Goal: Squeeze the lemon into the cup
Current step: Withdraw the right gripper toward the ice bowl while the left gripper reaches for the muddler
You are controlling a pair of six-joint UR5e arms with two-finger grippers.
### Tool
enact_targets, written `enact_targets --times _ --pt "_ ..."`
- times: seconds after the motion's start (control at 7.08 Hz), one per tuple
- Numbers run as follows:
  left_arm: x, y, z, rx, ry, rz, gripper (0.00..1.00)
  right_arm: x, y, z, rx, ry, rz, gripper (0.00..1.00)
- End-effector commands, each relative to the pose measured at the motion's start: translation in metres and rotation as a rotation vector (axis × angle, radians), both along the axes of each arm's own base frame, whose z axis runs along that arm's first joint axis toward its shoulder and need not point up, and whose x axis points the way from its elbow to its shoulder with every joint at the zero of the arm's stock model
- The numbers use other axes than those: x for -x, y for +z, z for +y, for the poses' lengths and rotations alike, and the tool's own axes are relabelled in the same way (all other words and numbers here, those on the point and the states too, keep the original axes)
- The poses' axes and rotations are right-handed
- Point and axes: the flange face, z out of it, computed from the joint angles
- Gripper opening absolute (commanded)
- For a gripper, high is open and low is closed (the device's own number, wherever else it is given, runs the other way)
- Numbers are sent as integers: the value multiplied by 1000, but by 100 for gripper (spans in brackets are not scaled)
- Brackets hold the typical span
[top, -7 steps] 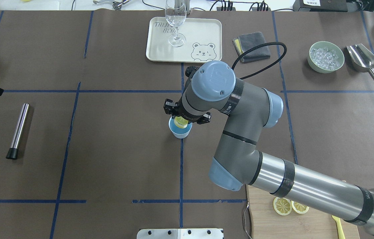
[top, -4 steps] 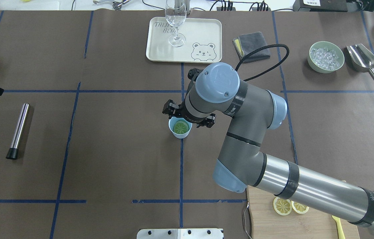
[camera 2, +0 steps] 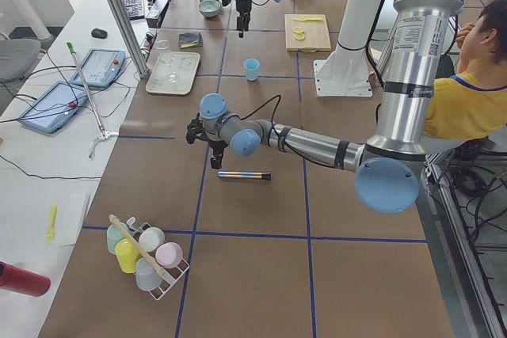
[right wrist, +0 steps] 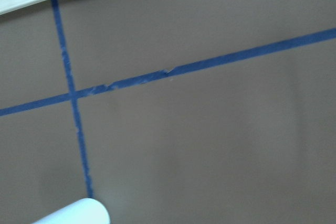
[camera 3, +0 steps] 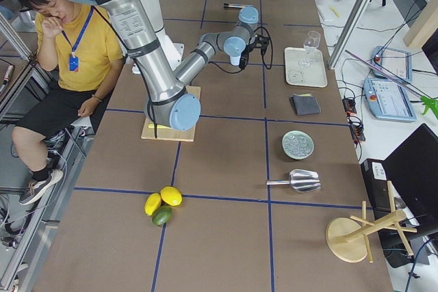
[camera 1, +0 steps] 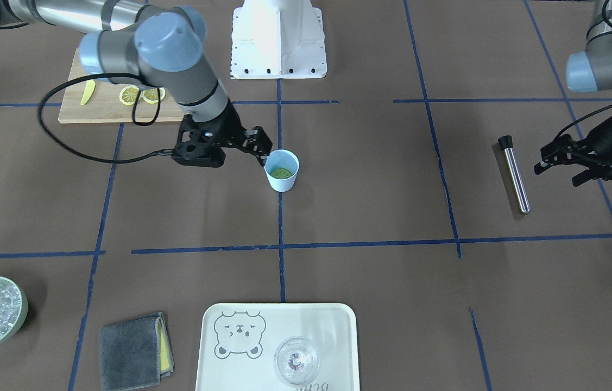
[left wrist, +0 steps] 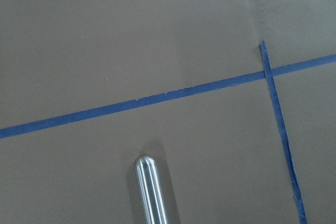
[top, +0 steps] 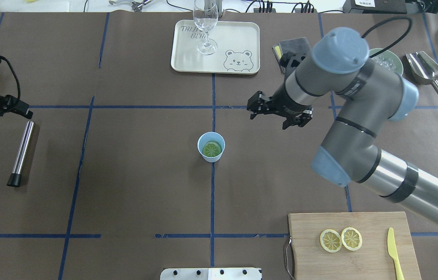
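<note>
The light-blue cup [top: 199,145] stands at the table's middle, also in the front view [camera 1: 283,184]. A lemon slice [top: 212,149] lies flat inside it, looking greenish [camera 1: 280,173]. In the overhead view my right gripper [top: 268,118] is open and empty, up and to the right of the cup, apart from it. In the front view it [camera 1: 227,155] shows beside the cup's rim. The right wrist view shows the cup's rim [right wrist: 79,212] and the tray's edge. My left gripper [camera 1: 555,172] is open and empty by a steel tube [top: 22,149].
A wooden board [top: 308,252] at the front right holds two lemon slices [top: 330,240] and a yellow knife [top: 393,249]. A tray [top: 238,35] with a glass [top: 205,23], a grey cloth [top: 294,44], an ice bowl [top: 395,64] and a scoop [top: 424,68] stand at the back.
My right gripper let the lemon slice drop into the cup, then pulled away to the right and back. My left arm has come in toward the steel tube.
</note>
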Motion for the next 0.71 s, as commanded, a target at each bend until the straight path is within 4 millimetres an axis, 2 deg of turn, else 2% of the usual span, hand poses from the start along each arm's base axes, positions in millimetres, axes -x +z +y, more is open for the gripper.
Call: enact_targets --times 0.0,0.28,0.57 --pt "-20 18 -3 14 -51 -92 95 -51 60 -16 -52 -53 45 100" --pt "-22 57 -6 55 -42 -136 89 -50 58 -14 -57 -53 35 100" --pt "-26 58 -7 64 -40 -133 85 -53 51 -11 -65 -50 25 100"
